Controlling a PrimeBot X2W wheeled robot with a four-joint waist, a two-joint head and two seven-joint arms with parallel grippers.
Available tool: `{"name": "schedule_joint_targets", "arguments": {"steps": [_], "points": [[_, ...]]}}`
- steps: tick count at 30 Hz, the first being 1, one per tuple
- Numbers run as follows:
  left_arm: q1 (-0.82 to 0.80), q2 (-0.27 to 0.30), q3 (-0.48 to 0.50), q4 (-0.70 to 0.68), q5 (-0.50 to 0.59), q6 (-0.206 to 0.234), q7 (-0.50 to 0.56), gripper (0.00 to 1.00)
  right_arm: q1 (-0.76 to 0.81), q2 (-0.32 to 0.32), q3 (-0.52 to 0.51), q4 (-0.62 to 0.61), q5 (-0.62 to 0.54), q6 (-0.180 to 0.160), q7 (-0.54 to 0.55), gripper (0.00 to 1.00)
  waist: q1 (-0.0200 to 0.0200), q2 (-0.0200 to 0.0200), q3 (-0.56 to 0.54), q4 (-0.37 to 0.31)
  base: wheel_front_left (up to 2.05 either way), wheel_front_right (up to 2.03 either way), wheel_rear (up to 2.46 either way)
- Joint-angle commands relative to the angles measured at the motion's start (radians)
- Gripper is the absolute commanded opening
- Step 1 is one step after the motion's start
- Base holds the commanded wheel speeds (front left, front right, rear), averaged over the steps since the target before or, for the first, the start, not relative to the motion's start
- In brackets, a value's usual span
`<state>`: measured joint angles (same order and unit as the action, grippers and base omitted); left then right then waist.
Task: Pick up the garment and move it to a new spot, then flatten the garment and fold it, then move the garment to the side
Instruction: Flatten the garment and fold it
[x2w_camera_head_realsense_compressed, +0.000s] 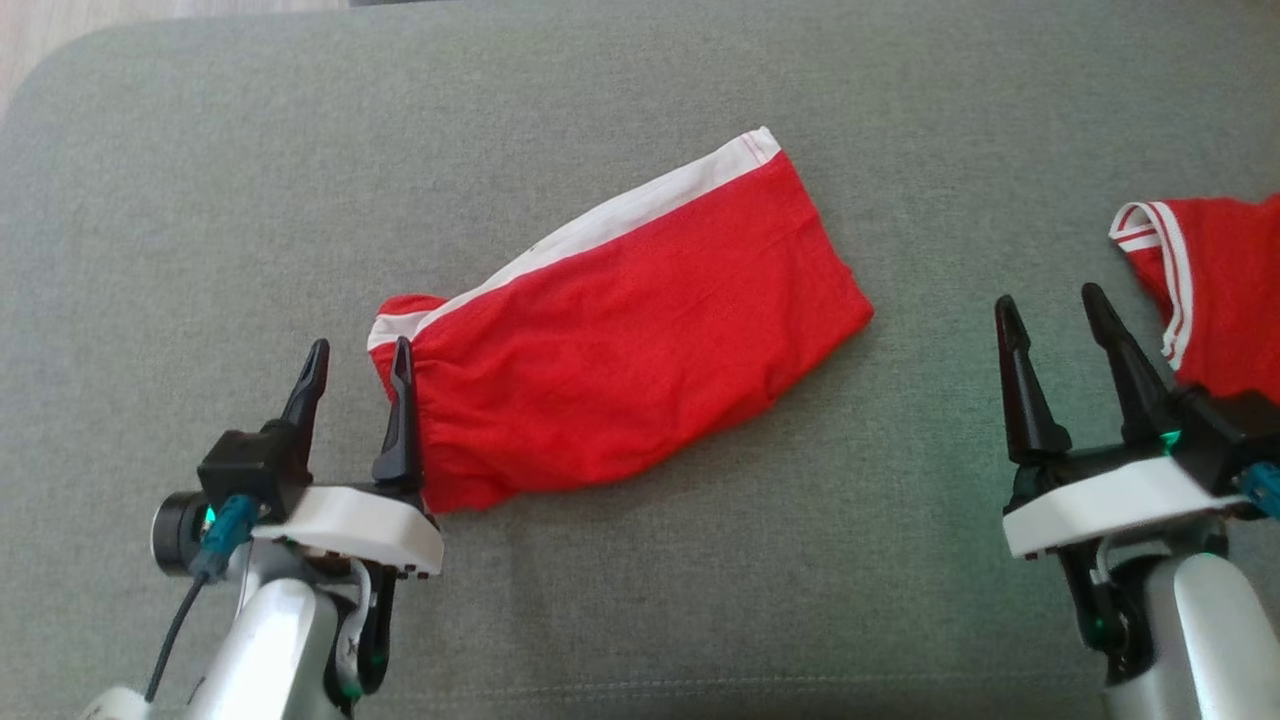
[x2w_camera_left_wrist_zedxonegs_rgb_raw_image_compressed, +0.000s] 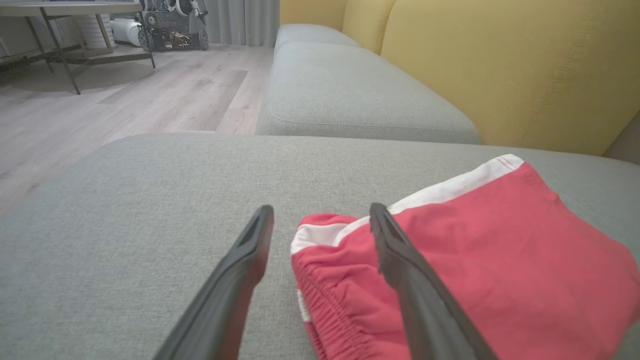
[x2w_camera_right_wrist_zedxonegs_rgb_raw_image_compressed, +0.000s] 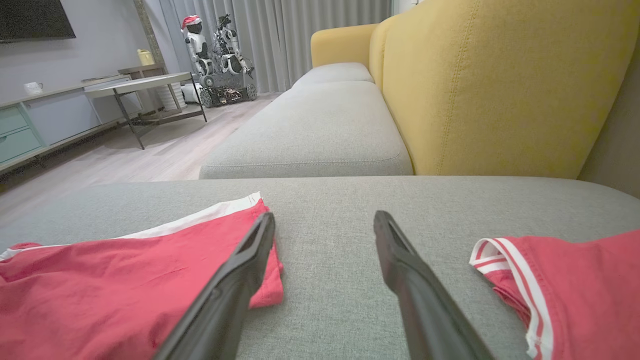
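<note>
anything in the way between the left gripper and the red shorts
Nothing visible. The open left gripper is right at the waistband end of the red shorts, on the grey cushion. The other red garment lies off to the right, by the right gripper.

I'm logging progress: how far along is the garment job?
Not done yet: the red shorts lie flat and folded on the grey cushion. In hand: nothing; left pincer and right pincer are open and empty. Remaining: probably moving the shorts aside, perhaps toward the second red garment at the right.
</note>
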<state>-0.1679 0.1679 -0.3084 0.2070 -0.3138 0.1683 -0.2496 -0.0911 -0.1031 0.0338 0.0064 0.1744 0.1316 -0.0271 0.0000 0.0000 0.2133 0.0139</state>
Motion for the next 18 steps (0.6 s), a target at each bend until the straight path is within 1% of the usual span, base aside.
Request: {"name": "schedule_joint_targets", "arguments": {"steps": [1, 4, 8, 16, 18], "points": [[-0.048, 0.021, 0.032, -0.028, -0.005, 0.008, -0.011, 1.0, -0.035, -0.006, 0.013, -0.029, -0.006, -0.001, 0.003, 1.0, 0.0, 0.0, 0.01, 0.007, 0.0, 0.0, 0.0], [-0.07, 0.016, 0.025, -0.034, -0.003, 0.006, -0.011, 1.0, -0.072, -0.008, 0.016, 0.004, -0.001, -0.001, 0.001, 1.0, 0.0, 0.0, 0.033, 0.025, 0.0, 0.0, 0.0], [-0.103, 0.003, 0.012, -0.039, 0.001, 0.001, -0.011, 1.0, -0.153, -0.025, 0.044, 0.1, 0.009, -0.001, -0.001, 1.0, 0.0, 0.0, 0.069, 0.057, 0.0, 0.0, 0.0], [-0.157, -0.036, -0.011, -0.024, 0.008, -0.016, -0.012, 1.0, -0.329, -0.053, 0.136, 0.385, 0.037, -0.001, 0.009, 1.0, 0.0, 0.0, 0.121, 0.128, 0.0, 0.0, 0.0], [-0.164, -0.046, -0.014, -0.022, 0.01, -0.021, -0.012, 1.0, -0.362, -0.059, 0.151, 0.464, 0.042, -0.001, 0.036, 1.0, 0.0, 0.0, 0.127, 0.143, 0.0, 0.0, 0.0]]}}
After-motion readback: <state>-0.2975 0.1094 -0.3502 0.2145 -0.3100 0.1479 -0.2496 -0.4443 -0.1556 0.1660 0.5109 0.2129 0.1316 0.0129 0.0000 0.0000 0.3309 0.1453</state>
